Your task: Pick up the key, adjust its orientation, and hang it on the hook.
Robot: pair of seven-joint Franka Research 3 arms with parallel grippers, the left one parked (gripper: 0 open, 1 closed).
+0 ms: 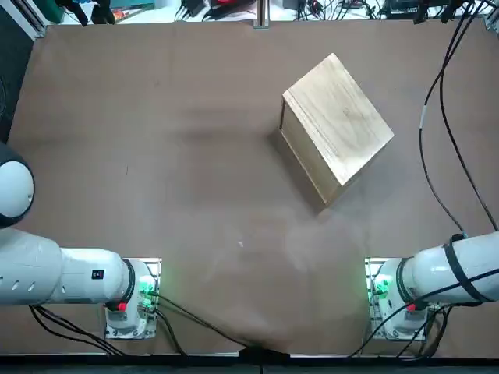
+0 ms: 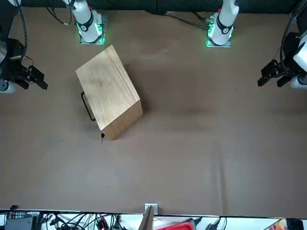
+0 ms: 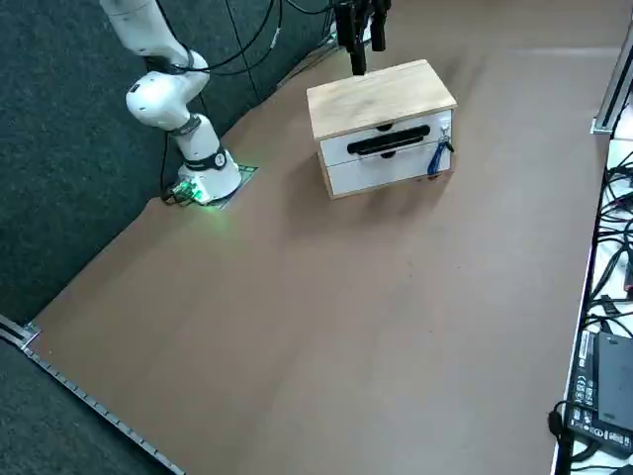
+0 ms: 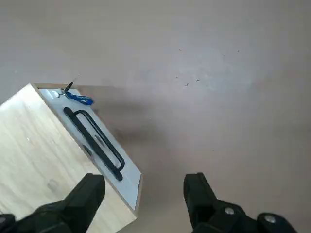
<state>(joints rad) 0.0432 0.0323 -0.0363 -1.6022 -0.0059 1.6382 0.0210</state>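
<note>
Right gripper [image 4: 143,194] hovers above the table [image 1: 156,156] beside the wooden box [image 4: 43,160], fingers spread apart and holding nothing. A blue-tagged key [image 4: 77,98] hangs at the upper corner of the box's front, near the black handle [image 4: 95,143].

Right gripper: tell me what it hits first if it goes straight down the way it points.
Probably the wooden box: the open right gripper hangs over its handled front edge, one finger above the box top, the other above bare table. Depth is unclear.
</note>
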